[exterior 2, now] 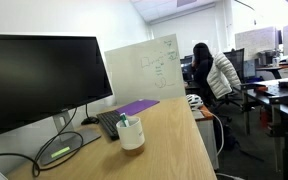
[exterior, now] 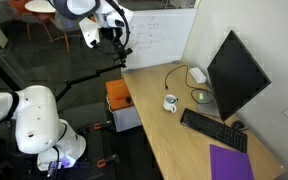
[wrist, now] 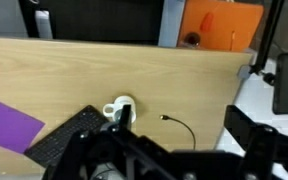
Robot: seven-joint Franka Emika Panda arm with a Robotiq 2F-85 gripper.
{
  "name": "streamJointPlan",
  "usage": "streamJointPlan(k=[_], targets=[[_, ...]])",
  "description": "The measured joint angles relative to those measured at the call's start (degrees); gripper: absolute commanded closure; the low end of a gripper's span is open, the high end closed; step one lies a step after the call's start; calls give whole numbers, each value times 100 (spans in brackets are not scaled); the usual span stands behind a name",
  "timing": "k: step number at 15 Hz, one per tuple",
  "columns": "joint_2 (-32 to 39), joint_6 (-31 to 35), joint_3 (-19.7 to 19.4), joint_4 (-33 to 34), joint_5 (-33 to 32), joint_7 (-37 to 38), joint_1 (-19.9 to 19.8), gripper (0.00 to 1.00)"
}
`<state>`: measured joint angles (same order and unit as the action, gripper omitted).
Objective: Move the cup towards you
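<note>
The cup (exterior: pixel 170 102) is a small white mug with a dark inside, standing upright on the wooden desk (exterior: pixel 174 140) between the keyboard (exterior: pixel 214 129) and the desk's edge. It also shows in an exterior view (exterior 2: pixel 131 133) and in the wrist view (wrist: pixel 119 107), handle to the left. My gripper (exterior: pixel 110 36) hangs high in the air above the desk, well apart from the cup. In the wrist view its jaws (wrist: pixel 184 125) stand wide apart with nothing between them. The gripper does not show in the exterior view along the desk.
A monitor (exterior: pixel 234 75), a white device with a cable (exterior: pixel 197 75) and a purple pad (exterior: pixel 232 162) share the desk. A loose cable end (wrist: pixel 164 118) lies near the cup. An orange box (exterior: pixel 119 96) stands beside the desk. A whiteboard (exterior: pixel 159 35) stands behind.
</note>
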<state>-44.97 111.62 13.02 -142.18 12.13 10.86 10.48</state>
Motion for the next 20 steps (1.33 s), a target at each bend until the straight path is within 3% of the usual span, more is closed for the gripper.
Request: streamJointPlan(k=[3,7,12,16,20], targets=[[647,1190,511,-241,-160,777,-485,0],[1969,2499,874,-258,-932,2073,-1225,0],[3388,2861,899,150,-2298,4171,-1805,0],[4605,2861,494,618,-3162,5922,-1657,0],[5774,2861,-322,1305,-3379,7314,-971,0]])
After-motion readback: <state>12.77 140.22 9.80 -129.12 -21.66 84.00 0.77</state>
